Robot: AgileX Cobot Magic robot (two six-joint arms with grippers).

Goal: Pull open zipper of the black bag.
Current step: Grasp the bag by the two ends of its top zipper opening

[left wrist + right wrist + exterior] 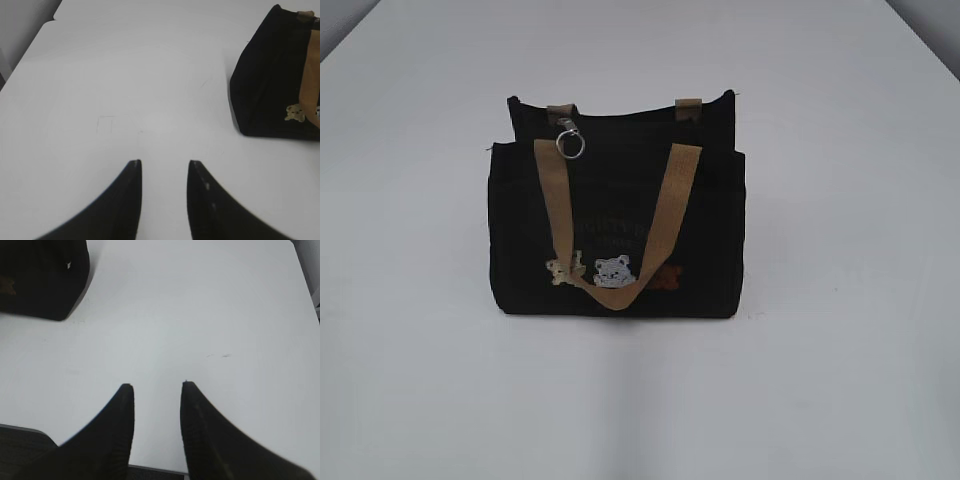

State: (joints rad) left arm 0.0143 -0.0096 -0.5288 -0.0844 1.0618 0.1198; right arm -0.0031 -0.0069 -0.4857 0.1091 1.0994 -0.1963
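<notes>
The black bag (pixel 616 215) stands upright in the middle of the white table, with tan handles and small bear patches on its front. Its zipper runs along the top edge, and the silver pull with a round ring (pixel 569 141) hangs near the top left. In the left wrist view the bag (pixel 272 80) sits at the far right, well away from my left gripper (pixel 164 162), which is open over bare table. The right wrist view catches a corner of the bag (pixel 42 277) at the upper left. My right gripper (pixel 156 385) is open and empty, far from it. Neither arm appears in the exterior view.
The white table (pixel 840 380) spreads on all sides of the bag. Its near edge (pixel 150 469) lies just under my right gripper, and its left edge (pixel 30 47) shows in the left wrist view.
</notes>
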